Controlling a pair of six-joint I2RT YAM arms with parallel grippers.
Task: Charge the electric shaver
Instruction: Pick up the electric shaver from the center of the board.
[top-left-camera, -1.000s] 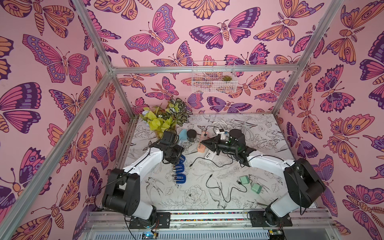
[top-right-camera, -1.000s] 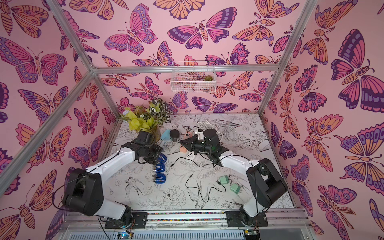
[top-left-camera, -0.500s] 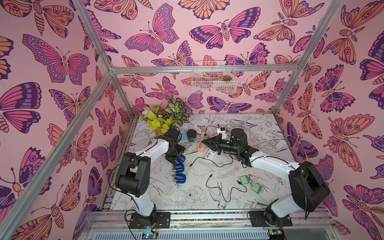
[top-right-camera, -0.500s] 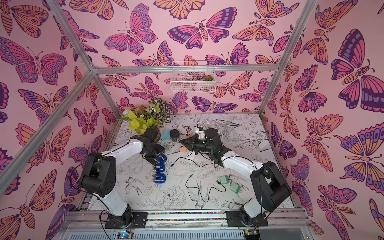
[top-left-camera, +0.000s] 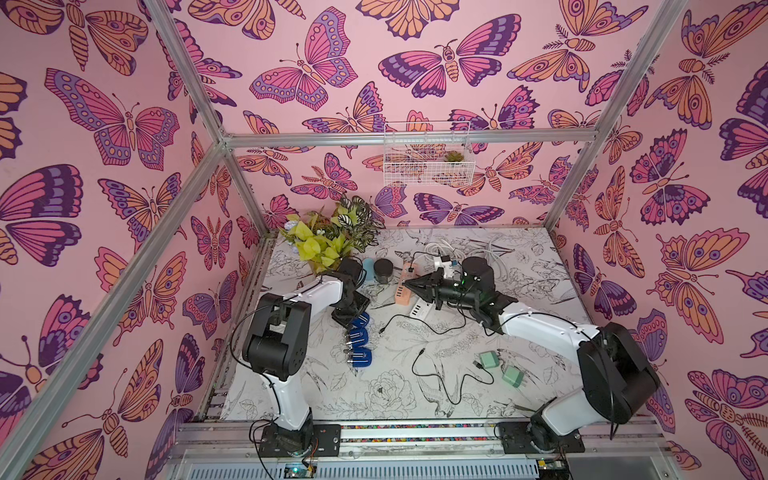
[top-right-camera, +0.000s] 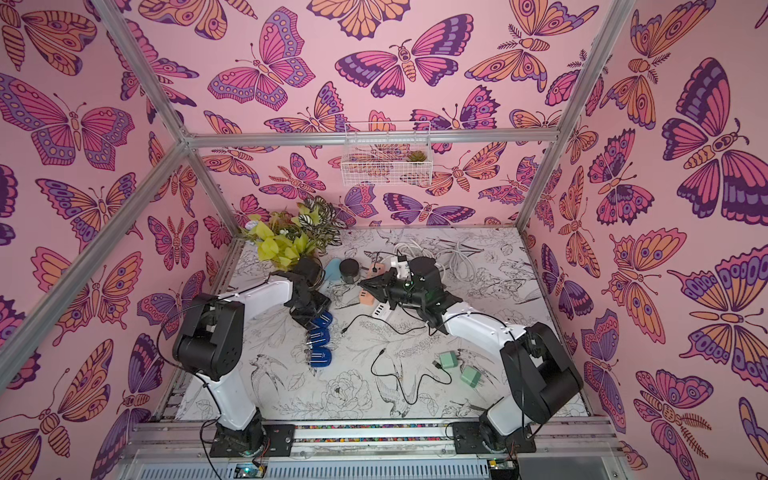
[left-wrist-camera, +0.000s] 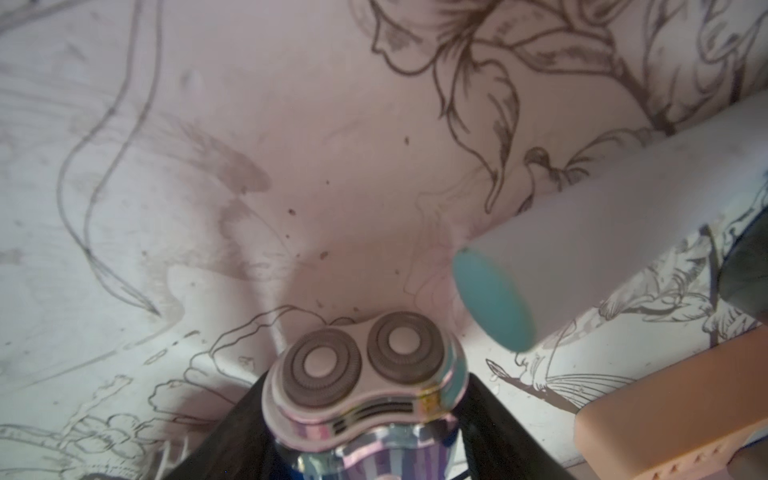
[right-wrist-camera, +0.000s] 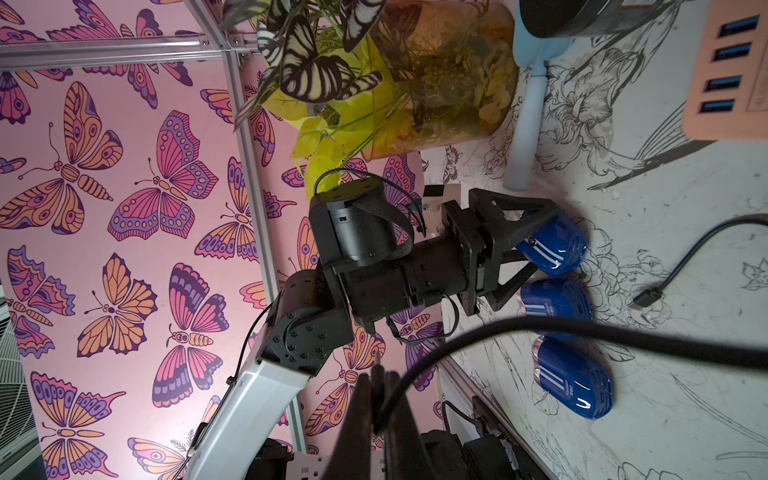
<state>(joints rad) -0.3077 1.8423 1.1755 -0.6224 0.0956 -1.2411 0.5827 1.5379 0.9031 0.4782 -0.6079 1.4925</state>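
Three blue electric shavers lie in a row at the table's left. My left gripper (top-left-camera: 354, 316) is closing on the far one (top-left-camera: 361, 320), black fingers (right-wrist-camera: 509, 208) on both its sides. In the left wrist view its twin round cutting heads (left-wrist-camera: 361, 365) stick out between my left gripper's (left-wrist-camera: 365, 378) fingers, low over the table. My right gripper (top-left-camera: 409, 284) hovers over the chargers, pointing left, shut on the plug (right-wrist-camera: 377, 365) of a black cable (right-wrist-camera: 582, 328). The plug's metal tip pokes past the right gripper's (right-wrist-camera: 377, 375) fingertips.
The other two shavers (top-left-camera: 358, 337) (top-left-camera: 360, 356) lie just nearer than the far one. A peach USB charger (top-left-camera: 402, 293) and a white one (top-left-camera: 419, 309) sit mid-table, with a black jar (top-left-camera: 382, 270), a light blue brush (right-wrist-camera: 528, 124), a plant (top-left-camera: 328, 241), white cords (top-left-camera: 490, 253), green adapters (top-left-camera: 488, 359) and a loose cable (top-left-camera: 440, 374) around.
The left arm's elbow has risen and swung inward while its gripper came down onto the far shaver. The right gripper has hardly moved, still holding the plug.
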